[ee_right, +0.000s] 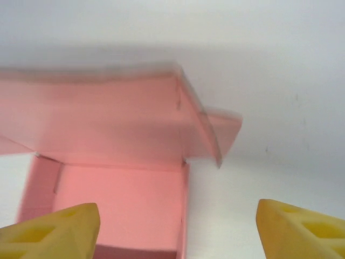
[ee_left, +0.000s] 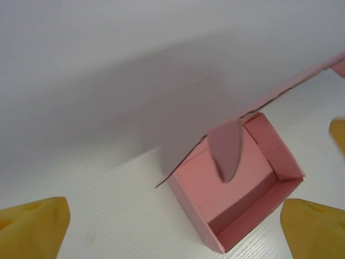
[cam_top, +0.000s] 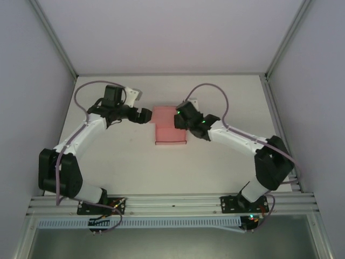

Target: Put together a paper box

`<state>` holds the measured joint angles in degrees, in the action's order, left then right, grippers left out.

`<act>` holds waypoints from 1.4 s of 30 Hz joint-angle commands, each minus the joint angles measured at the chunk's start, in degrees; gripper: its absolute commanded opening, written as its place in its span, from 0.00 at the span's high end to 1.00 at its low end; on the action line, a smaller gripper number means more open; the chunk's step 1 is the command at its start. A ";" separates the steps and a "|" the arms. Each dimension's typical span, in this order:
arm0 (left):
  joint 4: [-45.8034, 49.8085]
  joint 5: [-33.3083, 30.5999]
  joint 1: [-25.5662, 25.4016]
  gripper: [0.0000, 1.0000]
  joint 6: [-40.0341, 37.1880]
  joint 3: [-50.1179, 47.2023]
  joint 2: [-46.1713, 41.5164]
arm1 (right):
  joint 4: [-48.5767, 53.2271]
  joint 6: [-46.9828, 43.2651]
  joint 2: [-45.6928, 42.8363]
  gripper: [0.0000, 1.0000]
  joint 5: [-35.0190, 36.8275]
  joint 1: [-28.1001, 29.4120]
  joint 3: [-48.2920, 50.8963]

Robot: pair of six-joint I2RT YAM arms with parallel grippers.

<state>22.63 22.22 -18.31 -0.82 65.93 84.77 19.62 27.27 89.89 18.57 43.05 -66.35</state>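
The paper box (cam_top: pixel 170 132) is pink and sits in the middle of the white desk (cam_top: pixel 135 162), a bit toward the back. Its bottom part is folded into a little open tray. Its lid (ee_right: pixel 108 118) stands up over the tray and is not closed.

The box lies between the two arms. The left end effector (cam_top: pixel 144 115) is just beside the box's left side. In the left wrist view its yellow fingers (ee_left: pixel 32 226) are wide apart and hold nothing, and the tray (ee_left: pixel 237 199) lies just ahead of them.

The right end effector (cam_top: pixel 180 120) is over the box's right back corner. Its yellow fingers (ee_right: pixel 302 229) are wide apart too, with the tray's right wall (ee_right: pixel 183 205) between them.
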 commanded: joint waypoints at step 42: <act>-1.83 -22.20 -11.64 1.00 16.49 18.44 14.37 | -10.83 -4.11 5.49 1.00 -4.21 -7.99 -6.78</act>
<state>26.48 3.99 -28.40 4.45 83.07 99.37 16.75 12.27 96.64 8.12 34.33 -74.94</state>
